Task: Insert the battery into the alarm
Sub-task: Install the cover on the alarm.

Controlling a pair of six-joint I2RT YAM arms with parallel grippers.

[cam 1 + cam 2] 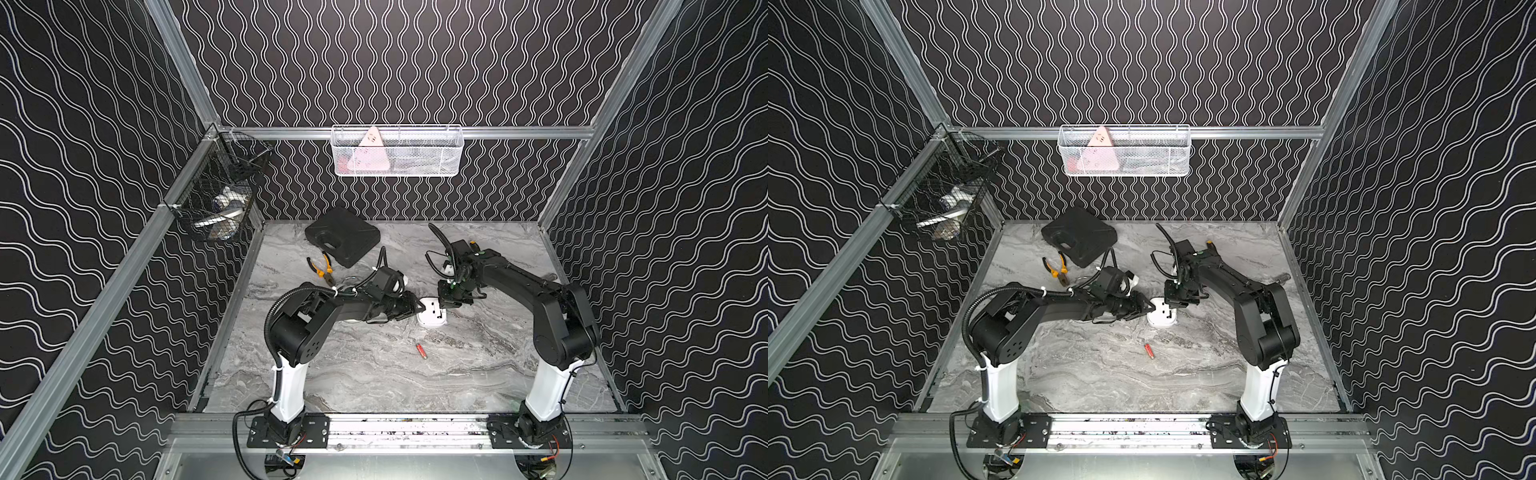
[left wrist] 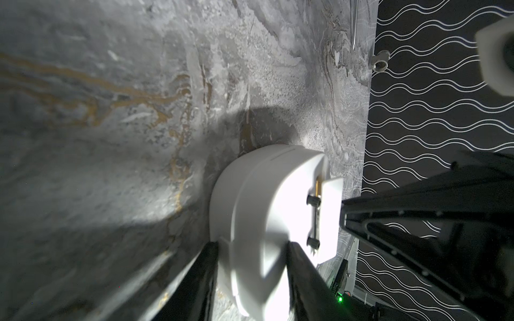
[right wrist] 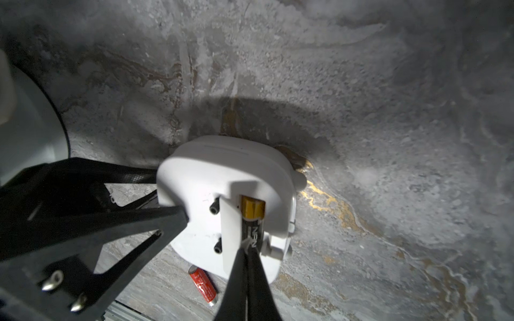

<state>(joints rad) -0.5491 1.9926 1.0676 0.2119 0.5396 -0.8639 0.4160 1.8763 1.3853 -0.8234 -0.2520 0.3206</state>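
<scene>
The white round alarm (image 1: 432,319) (image 1: 1162,318) lies on the marble table with its back facing up. My left gripper (image 1: 419,308) (image 2: 253,244) is shut on the alarm (image 2: 264,194), one finger on each side of its rim. A black-and-gold battery (image 3: 251,219) lies in the open slot on the alarm (image 3: 211,172). My right gripper (image 1: 448,302) (image 3: 247,247) is shut, holds nothing, and its tips rest on that battery. A red battery (image 1: 421,350) (image 3: 203,285) lies loose on the table, nearer the front than the alarm.
A black case (image 1: 343,237) and orange-handled pliers (image 1: 322,270) lie at the back left of the table. A white mesh basket (image 1: 397,151) hangs on the back wall. A black wire basket (image 1: 216,199) hangs on the left rail.
</scene>
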